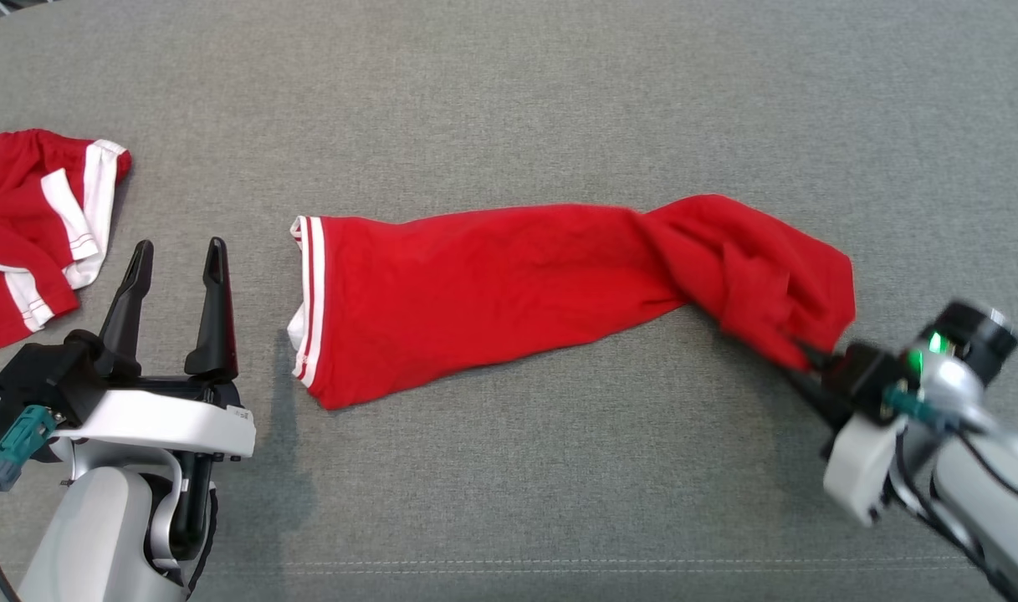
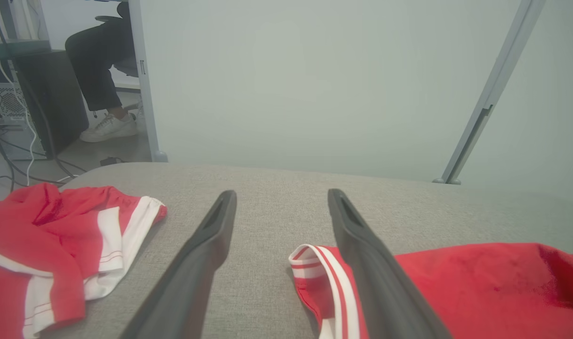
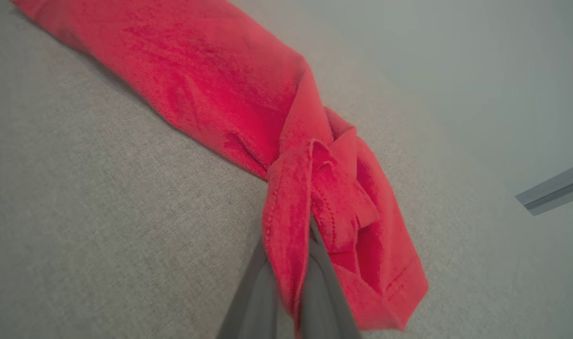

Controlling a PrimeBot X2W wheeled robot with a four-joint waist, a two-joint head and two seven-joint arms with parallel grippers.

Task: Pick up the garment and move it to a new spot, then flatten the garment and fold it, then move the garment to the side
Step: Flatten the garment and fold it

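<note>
Right claw (image 1: 800,358) pinching bunched end of red garment (image 1: 492,284); rest stretched across tabletop (image 1: 509,100) centre. Left claw (image 1: 181,247) spread, empty, near striped hem (image 1: 312,301). Second red garment (image 1: 23,217) far left.

Left tool (image 1: 180,247) agape, right tool (image 1: 805,359) clamped.

Bare grey worktop (image 1: 559,100) stretches wide beyond and in front of the red garment (image 1: 492,293). A second red-and-white garment (image 1: 23,226) lies just left of the left claw (image 1: 180,247), narrowing passage there.
</note>
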